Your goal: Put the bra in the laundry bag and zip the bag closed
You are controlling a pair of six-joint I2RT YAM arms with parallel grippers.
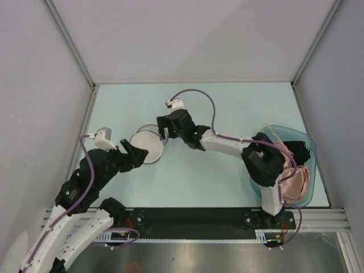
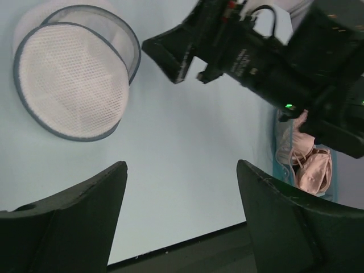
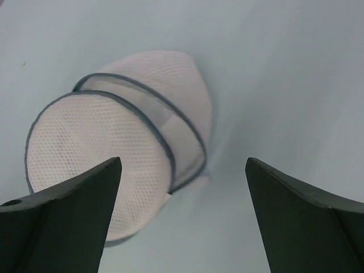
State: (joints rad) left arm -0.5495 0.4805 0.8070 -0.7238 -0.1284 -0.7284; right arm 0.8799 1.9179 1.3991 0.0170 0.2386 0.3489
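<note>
White mesh laundry bag (image 1: pixel 147 147) lies with halves parted, between both pincers; left gripper (image 2: pixel 182 170) and right gripper (image 3: pixel 182 165) gape empty; salmon-pink bra (image 1: pixel 296 185) sits in teal basin (image 1: pixel 309 198), well to the right of the right gripper.

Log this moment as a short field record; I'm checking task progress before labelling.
bra: in the teal basin at far right, beside a black garment
laundry bag: on the table, left of centre, halves apart, not zipped
left gripper: open, near the bag, holding nothing
right gripper: open, by the bag, holding nothing
progress: bra not yet in the bag
</note>
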